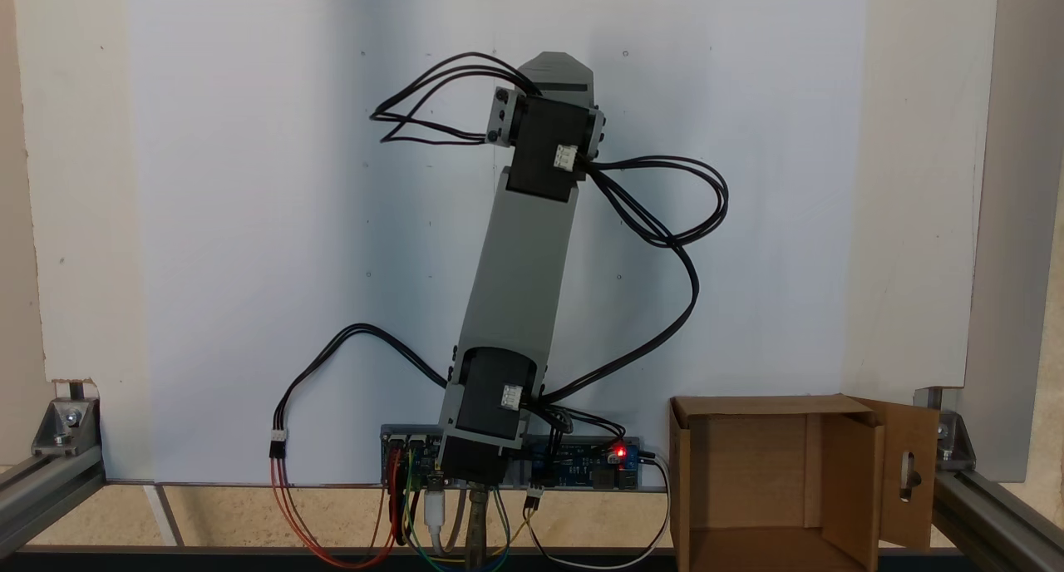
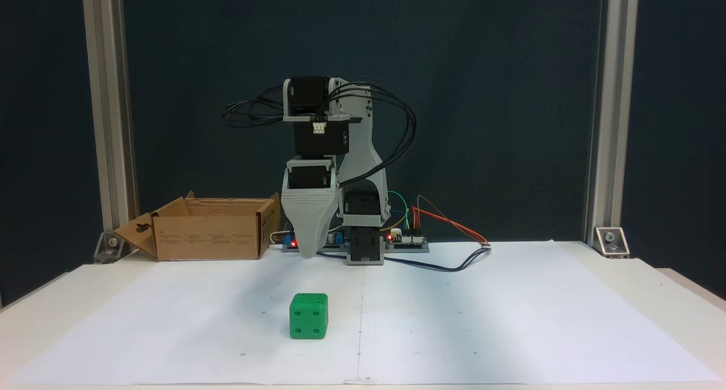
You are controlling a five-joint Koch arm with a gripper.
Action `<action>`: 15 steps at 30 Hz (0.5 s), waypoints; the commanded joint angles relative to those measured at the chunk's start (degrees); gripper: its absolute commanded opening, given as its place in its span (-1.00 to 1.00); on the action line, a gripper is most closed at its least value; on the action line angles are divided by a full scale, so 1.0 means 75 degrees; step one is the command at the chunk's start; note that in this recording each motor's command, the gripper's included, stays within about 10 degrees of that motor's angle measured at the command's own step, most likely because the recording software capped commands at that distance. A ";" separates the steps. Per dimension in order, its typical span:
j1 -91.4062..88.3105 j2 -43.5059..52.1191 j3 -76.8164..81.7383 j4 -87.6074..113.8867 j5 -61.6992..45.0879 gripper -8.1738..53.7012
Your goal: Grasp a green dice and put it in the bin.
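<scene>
The green dice (image 2: pixel 308 316) sits alone on the desk (image 2: pixel 510 322), well clear of the bin (image 2: pixel 212 237), so I'd drop the gripper (image 2: pixel 308 253) (can't tell if it's open) straight over it.

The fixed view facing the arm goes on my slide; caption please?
Koch arm with gripper raised above the paper sheet, green dice lying free in front, cardboard bin at left.
</scene>
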 commanded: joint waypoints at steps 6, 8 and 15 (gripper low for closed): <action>-0.0070 -0.0070 -0.0551 -0.0199 -0.0434 0.69; -0.0059 -0.0141 -0.0516 -0.0305 -0.0434 0.69; -0.0047 -0.0281 -0.0047 -0.0809 -0.0434 0.69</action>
